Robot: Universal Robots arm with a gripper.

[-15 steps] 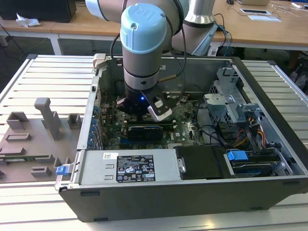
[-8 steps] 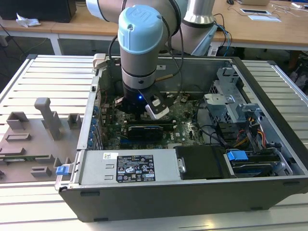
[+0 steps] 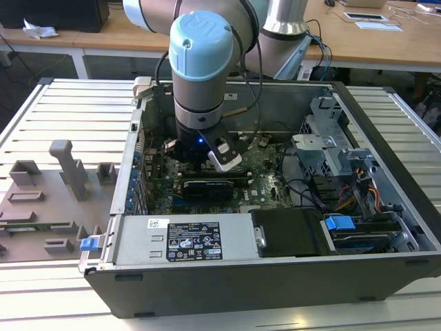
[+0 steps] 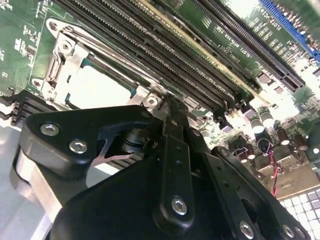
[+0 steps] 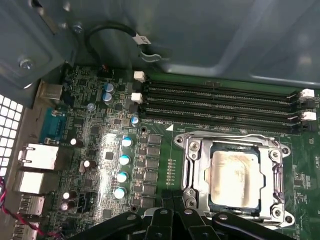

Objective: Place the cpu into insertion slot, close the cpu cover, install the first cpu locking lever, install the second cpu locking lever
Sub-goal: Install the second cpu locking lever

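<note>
The arm reaches down into an open computer case (image 3: 386, 227) that lies on a pale slatted surface (image 3: 62, 117). In the exterior view the end effector (image 3: 207, 153) hangs low over the green motherboard (image 3: 265, 176), toward the far left part of the case as that view shows it, its wrist lit by a small blue light.

In both wrist views the cpu (image 5: 234, 176) (image 4: 97, 86) already sits in the insertion slot (image 5: 200, 172) (image 4: 59, 67), its pale silvery top facing up. The cpu cover (image 5: 235, 141) (image 4: 75, 59) lies flat around it, the cut-out centre framing the chip and the silvery frame resting on the socket rim. Whether either locking lever is latched cannot be told.

Long black memory slots (image 5: 220, 102) (image 4: 165, 50) run just beside the socket, between it and the grey case wall (image 5: 225, 35) in the first wrist view. A row of small blue-topped capacitors (image 5: 123, 167) stands near the socket on its other side.

The end effector's black linkage fills the near part of the second wrist view, with its tip (image 4: 170, 107) just beside a corner of the cover; it carries nothing that can be seen, and its fingers are clenched.

On the exterior view's left, grey fixture blocks (image 3: 65, 169) stand on the surface, right beside the case.
</note>
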